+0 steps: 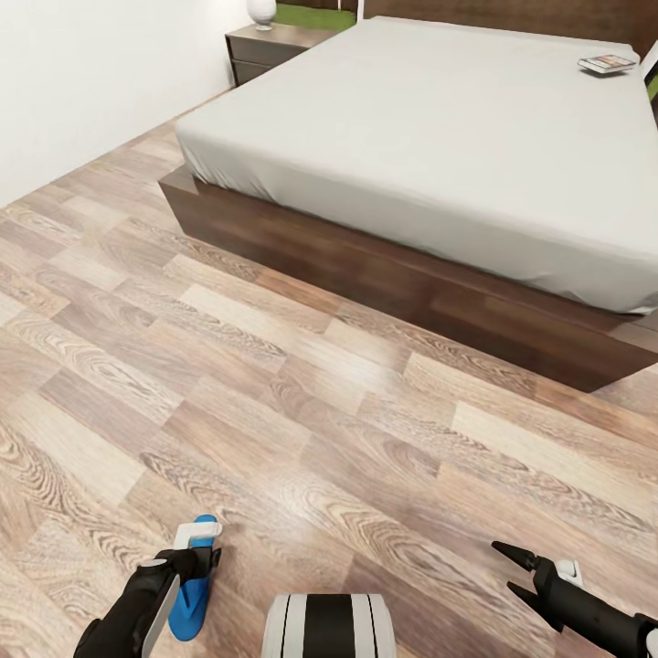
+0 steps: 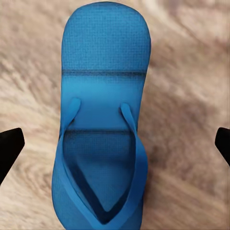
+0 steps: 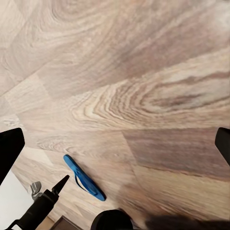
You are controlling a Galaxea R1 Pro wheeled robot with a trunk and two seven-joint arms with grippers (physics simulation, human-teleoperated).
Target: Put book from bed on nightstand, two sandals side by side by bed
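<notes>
The left gripper (image 1: 195,546) hung directly over a bright blue sandal (image 1: 194,594) that lay flat on the wood-plank floor (image 1: 347,429) at the robot's lower left. In the left wrist view the sandal (image 2: 103,139) sat centred between the two black fingertips (image 2: 9,146), strap side up; the jaws stood wide, one on each side, with bare floor between each tip and the sole, so nothing was gripped. Whether the fingers were level with the sandal or above it could not be told. The right gripper (image 1: 519,572) hovered over bare planks at the lower right, its black fingers spread apart and empty. The right wrist view looked across the floor to the sandal (image 3: 84,178), seen edge-on as a thin blue strip, with a pointed black finger of the left gripper (image 3: 53,188) just beside it. The bed (image 1: 439,155) stood well ahead, an off-white mattress on a dark brown frame. The book (image 1: 607,64) lay near the mattress's far right corner; its cover was too small to read. A nightstand (image 1: 270,47) with a white lamp base (image 1: 261,11) stood at the bed's far left, against the white wall (image 1: 82,82). No lettering or label was legible anywhere.
</notes>
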